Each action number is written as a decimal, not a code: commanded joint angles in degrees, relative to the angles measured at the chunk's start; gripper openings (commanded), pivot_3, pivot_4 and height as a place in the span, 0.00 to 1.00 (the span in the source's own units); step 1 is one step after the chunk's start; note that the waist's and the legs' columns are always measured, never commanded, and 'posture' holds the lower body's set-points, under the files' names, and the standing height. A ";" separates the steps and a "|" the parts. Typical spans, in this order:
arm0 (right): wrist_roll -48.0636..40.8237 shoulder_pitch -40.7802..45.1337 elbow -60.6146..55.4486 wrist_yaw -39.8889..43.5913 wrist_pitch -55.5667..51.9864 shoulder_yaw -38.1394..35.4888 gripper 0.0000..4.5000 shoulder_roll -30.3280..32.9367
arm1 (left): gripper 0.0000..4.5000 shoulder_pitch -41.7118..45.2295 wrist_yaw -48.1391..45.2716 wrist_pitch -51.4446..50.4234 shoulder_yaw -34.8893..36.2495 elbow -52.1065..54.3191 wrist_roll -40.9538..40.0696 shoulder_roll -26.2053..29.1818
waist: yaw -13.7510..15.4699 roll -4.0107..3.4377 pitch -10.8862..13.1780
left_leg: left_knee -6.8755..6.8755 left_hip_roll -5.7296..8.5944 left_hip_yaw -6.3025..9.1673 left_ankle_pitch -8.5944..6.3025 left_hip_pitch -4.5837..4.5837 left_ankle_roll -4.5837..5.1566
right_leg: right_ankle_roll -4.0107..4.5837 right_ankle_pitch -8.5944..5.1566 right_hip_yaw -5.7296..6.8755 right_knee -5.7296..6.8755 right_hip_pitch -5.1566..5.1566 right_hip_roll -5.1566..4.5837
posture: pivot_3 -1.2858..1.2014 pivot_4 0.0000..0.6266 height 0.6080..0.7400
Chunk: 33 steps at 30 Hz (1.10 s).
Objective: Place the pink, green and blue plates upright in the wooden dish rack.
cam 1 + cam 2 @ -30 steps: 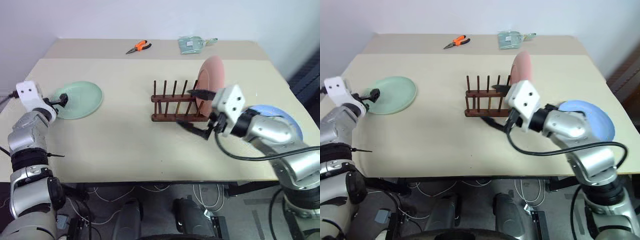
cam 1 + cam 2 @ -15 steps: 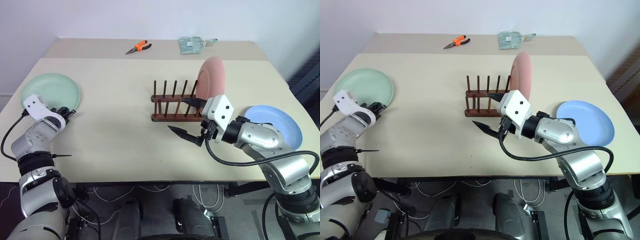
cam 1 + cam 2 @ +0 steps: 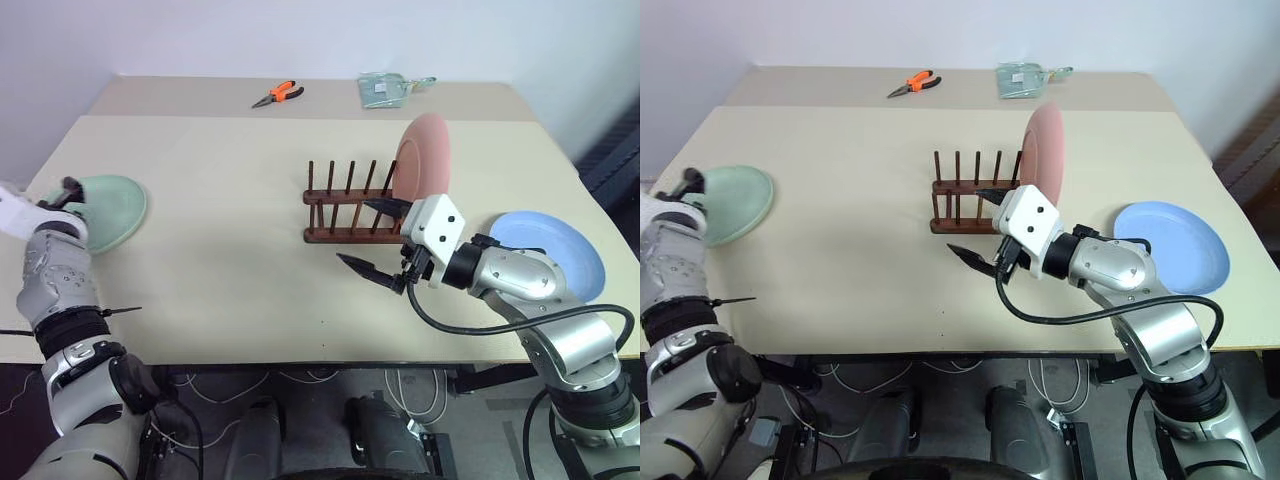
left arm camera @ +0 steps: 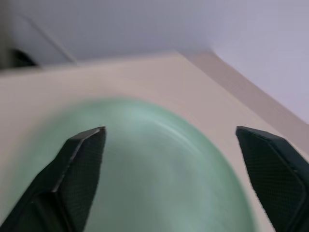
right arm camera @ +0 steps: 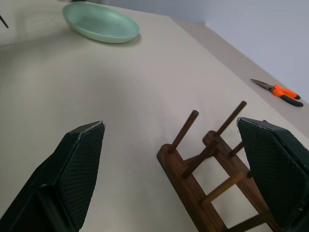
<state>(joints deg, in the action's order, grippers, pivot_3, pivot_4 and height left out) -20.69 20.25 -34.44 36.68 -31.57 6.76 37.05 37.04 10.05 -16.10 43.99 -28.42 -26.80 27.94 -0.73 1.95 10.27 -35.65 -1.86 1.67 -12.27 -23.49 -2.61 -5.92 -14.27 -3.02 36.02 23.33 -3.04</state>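
Note:
The pink plate [image 3: 422, 160] stands upright at the right end of the wooden dish rack [image 3: 345, 212]. Flat on the table at the right lies the blue plate [image 3: 556, 250]. The green plate [image 3: 108, 208] rests at the table's far left edge. My left gripper [image 4: 169, 140] is open at its left rim, with the fingers [image 4: 79, 159] apart on either side of it and holding nothing. My right gripper [image 3: 373, 238] hangs open just in front of the rack's right end, below the pink plate, with nothing in it.
Orange pliers [image 3: 277, 94] and a pale green packet [image 3: 385, 88] lie on the back strip of the table. The rack's left slots [image 5: 193, 140] stand free. Bare tabletop [image 3: 230, 230] stretches between the green plate and the rack.
The green plate has been dragged left to the table's edge. My left gripper was shut on its rim half a second ago and is now open. The right gripper stays open by the rack.

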 commanded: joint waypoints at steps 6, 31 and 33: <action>1.29 1.32 1.44 2.21 2.86 1.09 1.00 -0.81 | 0.99 -3.73 10.13 -3.18 6.70 6.40 -6.64 -3.55 | 0.09 0.13 -0.03 | -0.02 0.01 0.01 0.00 0.00 0.00 | 0.00 0.00 0.02 0.02 0.00 0.00 | 0.52 0.24 0.94; 17.45 6.64 5.65 1.03 12.65 6.60 1.00 0.98 | 0.01 5.76 -12.94 -15.13 -19.80 20.15 -12.45 -7.40 | 0.62 0.25 0.02 | -0.03 0.05 0.02 0.06 -0.07 -0.15 | 0.17 -0.07 0.04 -0.10 -0.04 -0.02 | 0.52 0.24 0.94; 23.63 9.87 8.14 -0.46 16.77 9.84 1.00 0.22 | 0.01 7.21 -13.74 -18.02 -24.71 25.86 -12.98 -9.48 | 0.19 0.24 0.02 | 0.03 0.06 -0.01 0.06 -0.07 -0.15 | 0.17 -0.06 0.03 -0.23 -0.06 -0.02 | 0.52 0.24 0.94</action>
<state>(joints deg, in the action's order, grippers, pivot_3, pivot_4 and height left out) -2.25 27.89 -27.16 37.72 -18.85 14.96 37.30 42.84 -2.33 -32.27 22.59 -8.28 -39.26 18.81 -0.55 2.19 10.29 -35.57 -1.80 1.66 -12.21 -23.56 -2.77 -5.76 -14.32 -3.01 35.75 23.27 -3.06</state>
